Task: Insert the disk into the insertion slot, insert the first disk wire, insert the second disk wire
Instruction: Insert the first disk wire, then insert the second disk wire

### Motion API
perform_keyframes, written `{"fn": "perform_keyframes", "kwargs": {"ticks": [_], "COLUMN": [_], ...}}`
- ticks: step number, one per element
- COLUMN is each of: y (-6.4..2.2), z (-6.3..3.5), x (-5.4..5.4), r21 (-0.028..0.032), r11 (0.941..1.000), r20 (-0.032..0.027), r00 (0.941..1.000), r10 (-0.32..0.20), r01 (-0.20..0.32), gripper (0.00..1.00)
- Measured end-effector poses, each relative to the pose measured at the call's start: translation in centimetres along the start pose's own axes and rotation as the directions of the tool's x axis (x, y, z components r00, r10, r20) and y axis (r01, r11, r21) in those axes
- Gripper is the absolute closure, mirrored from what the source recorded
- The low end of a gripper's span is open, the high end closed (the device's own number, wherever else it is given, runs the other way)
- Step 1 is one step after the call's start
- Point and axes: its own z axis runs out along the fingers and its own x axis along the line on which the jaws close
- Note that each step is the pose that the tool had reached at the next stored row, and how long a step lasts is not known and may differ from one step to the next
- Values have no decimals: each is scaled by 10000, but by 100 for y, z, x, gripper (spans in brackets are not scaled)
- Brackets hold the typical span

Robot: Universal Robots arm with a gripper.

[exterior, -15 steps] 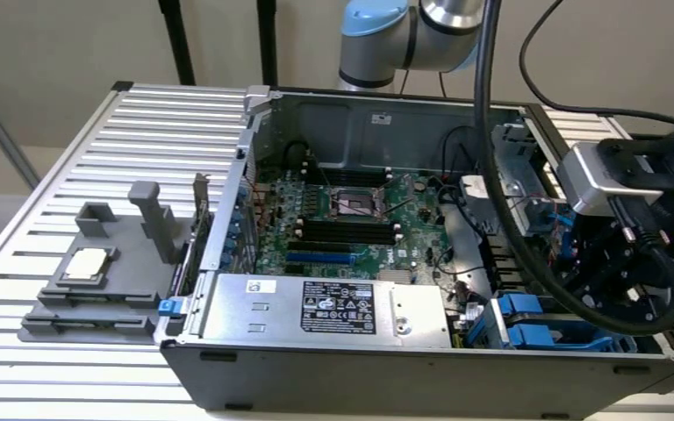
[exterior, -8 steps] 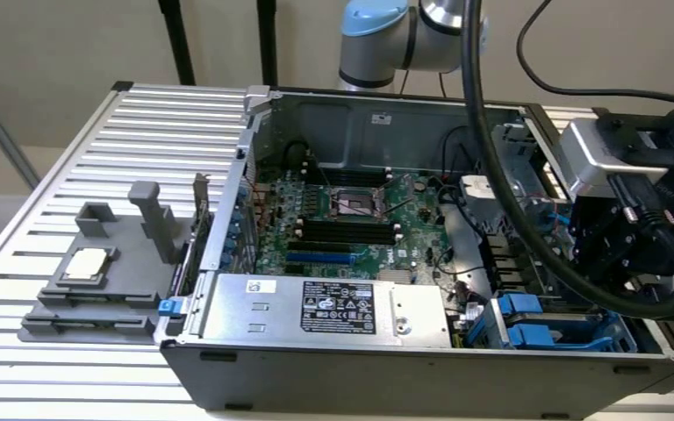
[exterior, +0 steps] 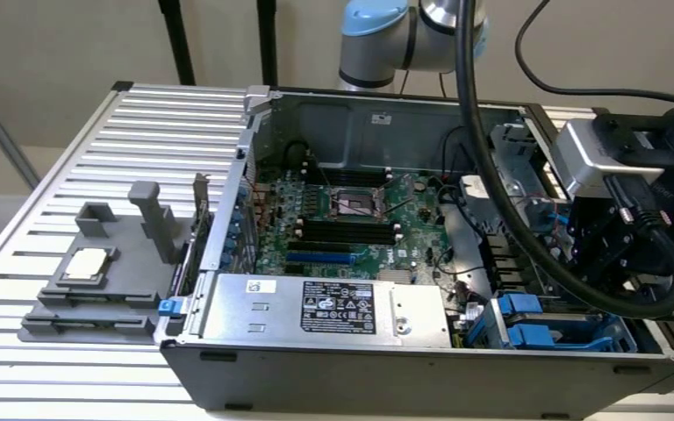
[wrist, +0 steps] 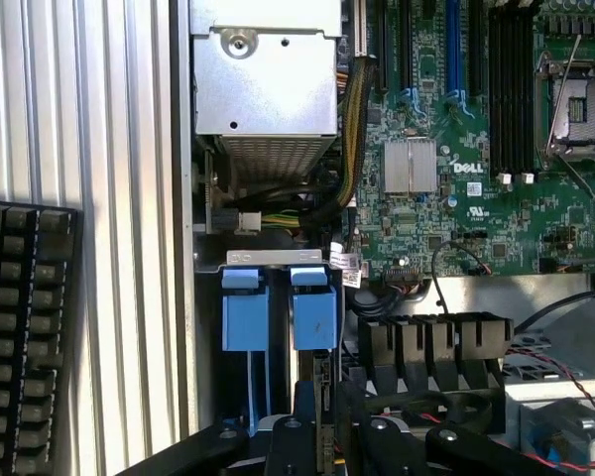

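The insertion slot (wrist: 274, 260) is a grey metal cage at the case's corner, with two bright blue tabs (wrist: 312, 317) standing side by side in it. In the exterior view the same insertion slot (exterior: 548, 329) sits at the near right of the open case. My gripper (wrist: 327, 389) hangs right over it, its dark fingers (wrist: 303, 407) drawn close on a thin upright edge that looks like the disk (wrist: 323, 372), seen edge-on and in line with one of the blue tabs. From outside, the gripper (exterior: 600, 263) is a black block just above the cage, and it hides the disk.
A silver power supply (exterior: 313, 307) lies beside the cage, with a cable bundle (wrist: 352, 149) running past it. The motherboard with its CPU socket (exterior: 354, 203) fills the case floor. A black keyboard (wrist: 25, 327) and a grey fixture (exterior: 103, 272) rest on the slatted table outside.
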Motion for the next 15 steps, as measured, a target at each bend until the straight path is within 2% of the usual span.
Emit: {"fn": "perform_keyframes", "kwargs": {"ticks": [10, 12, 14, 15], "y": [0, 28, 48, 56], "z": [0, -3, -48, -135], "x": [0, 1, -2, -11], "r21": [2, 42, 51, 50], "r11": [10000, 10000, 10000, 10000], "r20": [-1, 3, 8, 11], "r00": [10000, 10000, 10000, 10000], "r10": [0, -2, -5, -9], "r01": [0, 2, 5, 9], "gripper": [75, 75, 75, 75]}}
